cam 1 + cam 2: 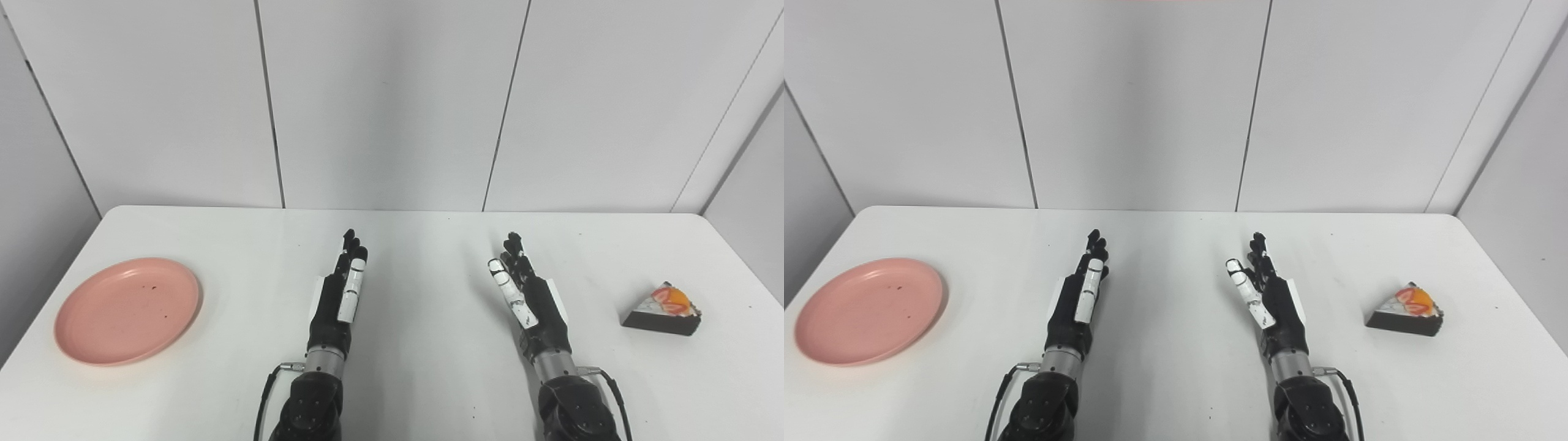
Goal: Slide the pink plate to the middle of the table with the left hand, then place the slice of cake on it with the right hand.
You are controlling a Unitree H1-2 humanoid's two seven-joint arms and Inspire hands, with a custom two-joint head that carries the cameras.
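Observation:
A pink plate lies empty at the table's left side, near the left edge. A slice of cake with a dark base, white top and orange and red fruit sits at the right side. My left hand rests over the middle of the table, fingers straight and pointing away, holding nothing; it is well to the right of the plate. My right hand is likewise open and empty, to the left of the cake and apart from it.
The white table ends at a grey panelled wall at the back. The table's left and right edges lie close to the plate and the cake. Cables hang by both wrists.

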